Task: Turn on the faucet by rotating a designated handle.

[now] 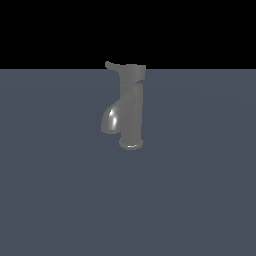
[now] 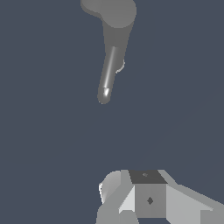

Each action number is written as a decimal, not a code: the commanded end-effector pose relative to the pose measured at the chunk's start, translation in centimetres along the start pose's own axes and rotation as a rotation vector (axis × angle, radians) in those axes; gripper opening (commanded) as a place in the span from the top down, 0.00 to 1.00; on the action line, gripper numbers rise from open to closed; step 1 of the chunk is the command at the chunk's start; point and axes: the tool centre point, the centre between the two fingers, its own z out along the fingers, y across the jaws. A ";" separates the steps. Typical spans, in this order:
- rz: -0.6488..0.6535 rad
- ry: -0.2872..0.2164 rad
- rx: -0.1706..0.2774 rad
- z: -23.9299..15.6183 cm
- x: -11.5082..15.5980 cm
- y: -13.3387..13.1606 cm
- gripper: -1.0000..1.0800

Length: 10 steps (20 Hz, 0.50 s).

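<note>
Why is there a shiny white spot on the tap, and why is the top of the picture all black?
In the exterior view the white spot is glare on the glossy spout of the faucet; the black band is just empty background above the grey floor. In the wrist view a bright streak of glare runs down the faucet, and no cast shadows show on the floor in either view.

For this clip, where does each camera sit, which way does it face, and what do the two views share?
Exterior view: off the arm, looking level and side-on at the upright faucet, handle on top; no robot part shows.
Wrist view: on the arm, looking down onto the faucet and the floor; the claw shows at the frame edge, away from the faucet.
Shared: the faucet and the grey floor.
</note>
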 end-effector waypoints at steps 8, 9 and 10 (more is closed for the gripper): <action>-0.014 -0.030 0.005 0.6 -0.1 0.5 1.00; -0.017 -0.034 0.006 0.7 -0.1 0.6 1.00; -0.019 -0.037 0.006 0.8 -0.2 0.7 1.00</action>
